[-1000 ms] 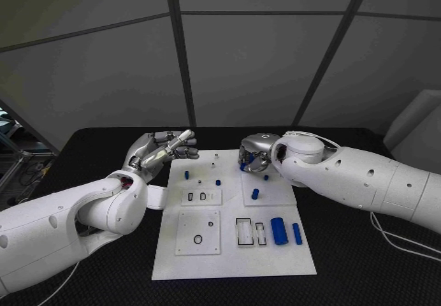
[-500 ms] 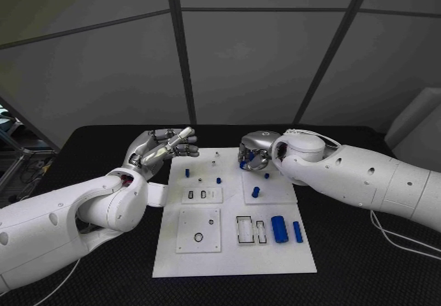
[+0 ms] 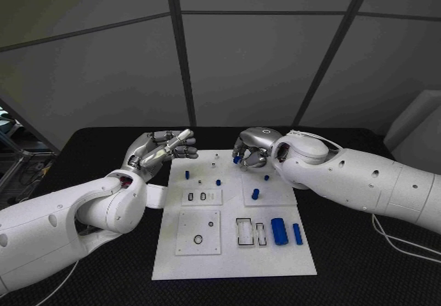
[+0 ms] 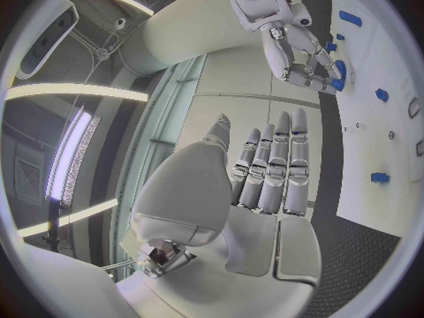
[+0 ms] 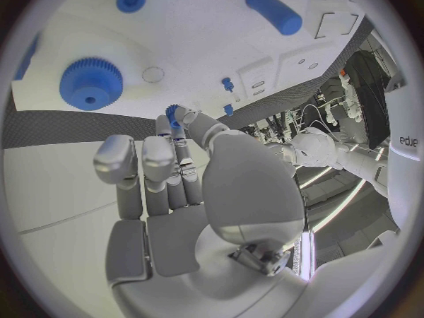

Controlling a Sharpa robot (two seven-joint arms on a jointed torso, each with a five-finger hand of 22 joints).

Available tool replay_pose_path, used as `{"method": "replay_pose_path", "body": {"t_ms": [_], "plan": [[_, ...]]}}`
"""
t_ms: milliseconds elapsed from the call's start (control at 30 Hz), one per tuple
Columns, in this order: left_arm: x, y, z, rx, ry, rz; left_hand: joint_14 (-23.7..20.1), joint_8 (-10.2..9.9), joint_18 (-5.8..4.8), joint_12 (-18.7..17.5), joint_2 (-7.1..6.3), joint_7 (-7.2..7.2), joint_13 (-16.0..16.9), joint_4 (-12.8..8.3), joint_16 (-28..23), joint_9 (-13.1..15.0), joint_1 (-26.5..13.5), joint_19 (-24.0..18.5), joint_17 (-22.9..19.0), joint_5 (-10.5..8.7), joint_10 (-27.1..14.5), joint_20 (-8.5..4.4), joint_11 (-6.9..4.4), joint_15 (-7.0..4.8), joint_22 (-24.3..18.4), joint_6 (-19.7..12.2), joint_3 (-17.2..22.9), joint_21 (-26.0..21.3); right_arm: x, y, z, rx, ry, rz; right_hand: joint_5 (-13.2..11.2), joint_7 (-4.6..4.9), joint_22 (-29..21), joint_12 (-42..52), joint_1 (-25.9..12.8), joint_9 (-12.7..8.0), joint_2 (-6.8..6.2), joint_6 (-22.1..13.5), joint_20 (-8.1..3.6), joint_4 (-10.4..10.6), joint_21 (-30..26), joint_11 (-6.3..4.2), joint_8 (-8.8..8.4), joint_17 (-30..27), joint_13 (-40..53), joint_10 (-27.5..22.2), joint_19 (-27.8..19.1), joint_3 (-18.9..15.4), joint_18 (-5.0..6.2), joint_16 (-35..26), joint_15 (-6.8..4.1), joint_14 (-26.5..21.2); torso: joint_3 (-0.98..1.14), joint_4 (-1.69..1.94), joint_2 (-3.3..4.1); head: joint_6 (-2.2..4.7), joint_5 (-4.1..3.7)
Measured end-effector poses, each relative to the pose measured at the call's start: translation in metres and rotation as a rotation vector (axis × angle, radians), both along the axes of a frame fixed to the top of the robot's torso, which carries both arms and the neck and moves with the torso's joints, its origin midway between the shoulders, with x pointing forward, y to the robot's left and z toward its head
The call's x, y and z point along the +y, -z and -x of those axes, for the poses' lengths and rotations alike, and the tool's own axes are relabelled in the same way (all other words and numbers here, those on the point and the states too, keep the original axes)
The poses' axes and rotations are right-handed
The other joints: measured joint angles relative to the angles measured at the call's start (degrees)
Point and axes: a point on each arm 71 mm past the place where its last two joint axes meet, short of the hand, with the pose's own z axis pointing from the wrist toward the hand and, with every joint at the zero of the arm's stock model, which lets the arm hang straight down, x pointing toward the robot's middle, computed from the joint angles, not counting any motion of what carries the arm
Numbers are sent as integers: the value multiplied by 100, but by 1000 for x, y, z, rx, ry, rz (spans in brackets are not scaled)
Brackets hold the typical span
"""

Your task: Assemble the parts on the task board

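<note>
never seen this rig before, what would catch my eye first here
First the white board mid-table, dotted with small blue parts, the biggest a blue cylinder near its right front. Then the right robot hand at the board's far edge, pinching a small blue part. The left robot hand hangs beside the board's far left corner, holding nothing.

The left arm comes in low and bends up. Its left hand (image 3: 166,149) is lifted in the air, with the fingers (image 4: 275,164) straight, side by side, and nothing in it. The right arm reaches in across the table. Its right hand (image 3: 252,150) points down with curled fingers (image 5: 150,164).
</note>
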Motion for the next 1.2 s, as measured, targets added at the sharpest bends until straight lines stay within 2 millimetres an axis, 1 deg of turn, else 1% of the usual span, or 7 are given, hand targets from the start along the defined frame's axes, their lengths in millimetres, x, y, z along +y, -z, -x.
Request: {"method": "replay_pose_path", "body": {"t_ms": [133,167,200,267,333,733,1200], "plan": [[1,0,-1,1,-2,-1,0,0,-2,0,0,0,0,0,-18,0,0,0,1,0,0,0,0,0,0,0,0,0,11,0,-5,-16,6,-27,0,0,9,-1,6,0,6,-1,0,0,0,0,-1,8,0,0,0,0,0,0,0,0,2,8,11,10,-1],[1,0,-1,1,-2,-1,0,0,-228,0,0,0,0,0,-18,0,0,0,1,0,0,0,0,0,0,0,0,0,13,0,-6,-19,8,-32,0,0,9,-1,6,0,6,-1,0,0,0,0,-1,8,0,0,0,0,1,1,0,0,2,12,12,13,-4],[0,0,-1,1,-2,-1,0,0,-347,0,0,0,0,0,-18,0,0,0,1,0,0,0,0,0,0,0,0,0,17,0,-8,-24,10,-39,0,0,12,-1,6,0,6,-1,0,0,0,0,-2,12,-1,0,0,0,1,23,0,0,2,13,12,14,-5],[0,1,-1,1,-2,-1,0,0,-339,0,0,0,0,0,-18,0,0,0,1,0,0,0,0,0,0,0,0,0,22,0,-10,-32,13,-48,0,0,18,-1,6,0,6,-1,0,0,0,0,-2,19,-1,0,0,0,1,35,0,0,2,23,15,21,-7],[-1,1,-2,1,-1,0,0,0,-33,0,0,0,0,0,-18,0,0,0,1,0,0,0,0,0,0,0,0,0,27,0,-13,-40,16,-57,0,0,18,-1,6,0,6,-2,0,0,0,0,-2,19,-1,0,0,0,1,35,0,0,2,27,19,24,-9],[-2,1,-1,1,2,1,0,0,-33,0,0,0,0,0,-18,0,0,0,0,0,0,0,0,0,1,0,0,0,46,0,-22,-71,40,-84,-1,-1,32,-10,6,40,6,-7,0,0,22,1,-31,44,1,-1,-1,-1,1,66,0,0,1,40,41,44,6],[-3,-2,-1,-4,5,5,0,0,-33,0,0,-1,0,0,-18,0,0,0,-1,0,0,0,0,0,1,1,0,0,49,3,-29,-66,63,-68,-6,2,31,-34,5,69,5,-25,0,17,22,1,-53,43,2,-1,-1,16,2,66,0,0,2,31,48,-18,35]]}}
